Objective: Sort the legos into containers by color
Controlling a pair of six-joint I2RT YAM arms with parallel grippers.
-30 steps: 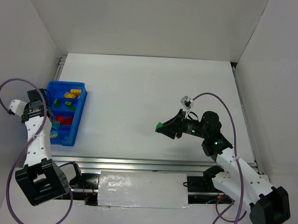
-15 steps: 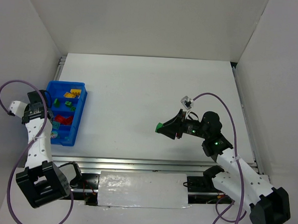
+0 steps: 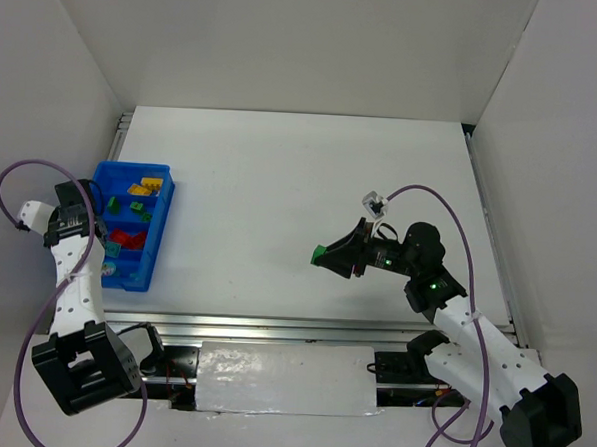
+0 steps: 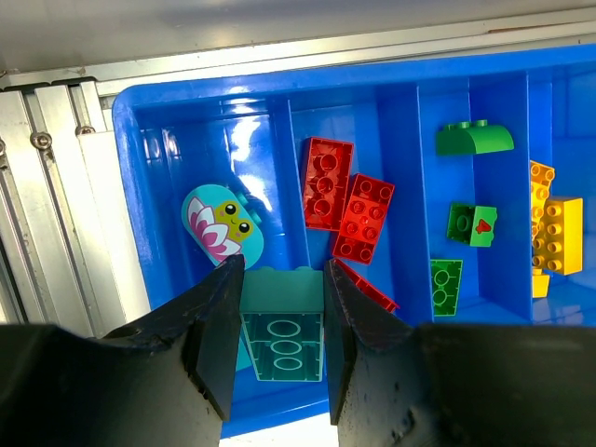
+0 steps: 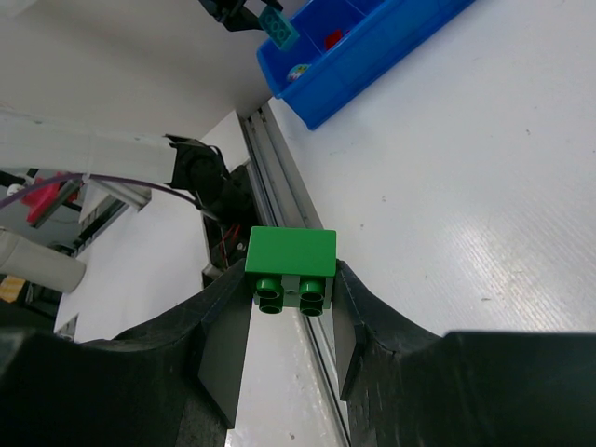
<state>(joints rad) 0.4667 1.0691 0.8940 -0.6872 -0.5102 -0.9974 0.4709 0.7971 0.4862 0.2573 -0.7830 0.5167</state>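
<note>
Legos point(image 4: 363, 219) mostly lie sorted in the tray point(image 4: 400, 121). Left fingers point(image 4: 223, 307) clench a teal brick point(image 4: 282, 326) above it. Right fingers point(image 5: 233, 331) grip a green brick point(image 5: 291, 253) well apart from it. Both remain undelivered.

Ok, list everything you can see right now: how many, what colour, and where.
tray: one, blue, four compartments, left side of the table
table: one, white, walled on three sides
rounded piece: one, teal with a flower picture, near-end compartment
red bricks: three, red, second compartment, one partly hidden
green bricks: three, green, third compartment
yellow bricks: at least two, yellow, far compartment, cut off by the frame edge
teal bricks: two, teal, one held over the tray's near end, one partly hidden in the near-end compartment
held green brick: one, green, above the table's right half
left arm: white, jaws shut on the held teal brick
right arm: white, jaws shut on the held green brick
</note>
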